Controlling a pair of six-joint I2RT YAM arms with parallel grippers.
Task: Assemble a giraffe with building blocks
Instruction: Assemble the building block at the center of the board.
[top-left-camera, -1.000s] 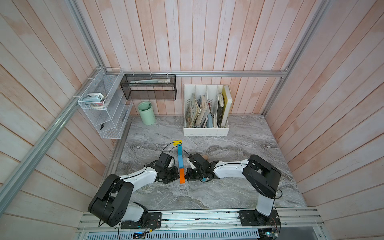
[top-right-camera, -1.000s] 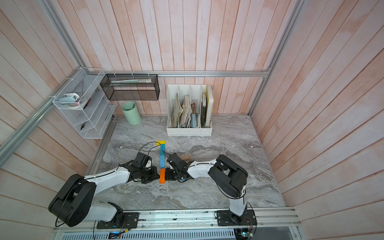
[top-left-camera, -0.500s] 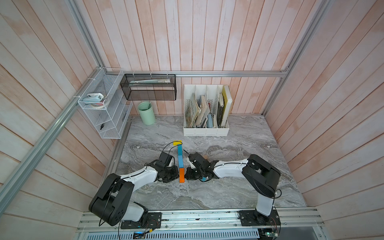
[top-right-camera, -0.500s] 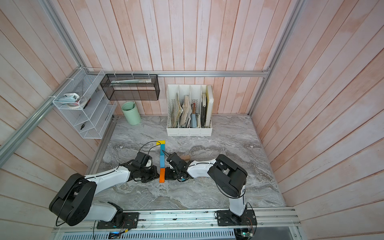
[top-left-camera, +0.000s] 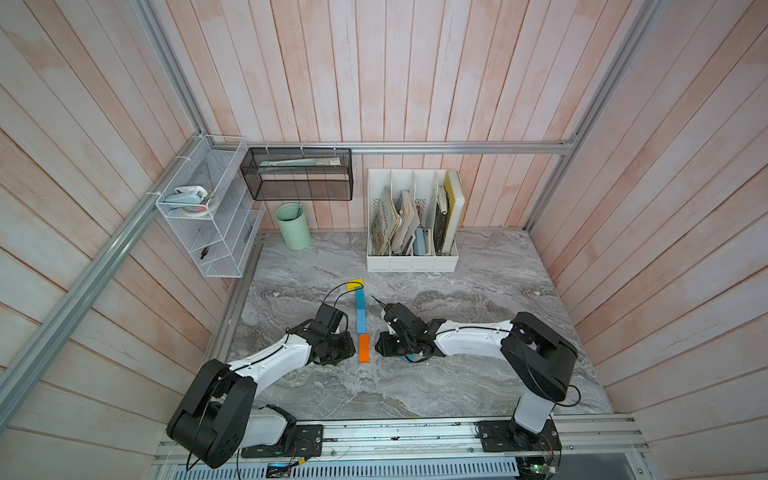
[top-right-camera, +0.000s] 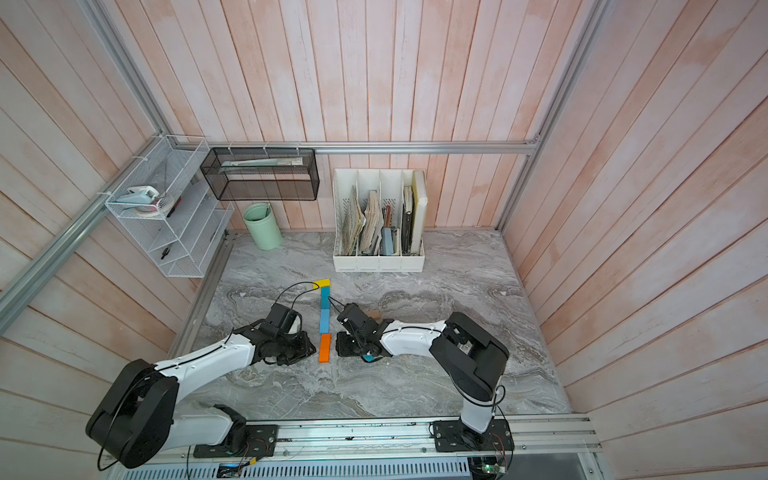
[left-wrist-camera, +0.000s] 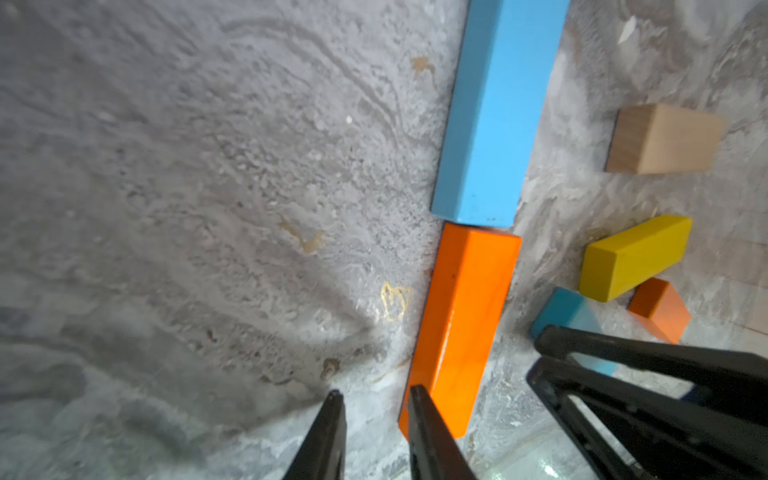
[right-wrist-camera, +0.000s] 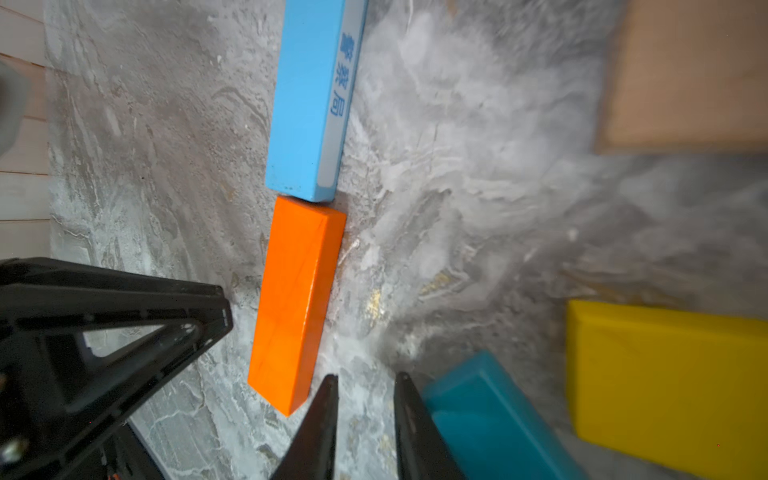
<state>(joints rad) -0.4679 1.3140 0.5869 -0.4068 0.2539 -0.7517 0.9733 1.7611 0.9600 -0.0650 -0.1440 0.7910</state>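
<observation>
The giraffe (top-left-camera: 360, 316) lies half-built on the tabletop (top-left-camera: 415, 386); we find left gripper (left-wrist-camera: 375, 390) and right gripper (right-wrist-camera: 365, 375) barely parted, empty, flanking its orange bar (left-wrist-camera: 461, 332), which one brush could skew.

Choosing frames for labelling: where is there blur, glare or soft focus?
Right wrist view: orange rectangular bar sharp, tan wooden block and yellow rectangular block badly blurred. Left wrist view: glossy streak on that orange bar. Both top views: sharp, evenly lit, no glare.

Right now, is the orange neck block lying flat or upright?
Flat: the orange neck block lies lengthwise on the table, end against the blue block.
</observation>
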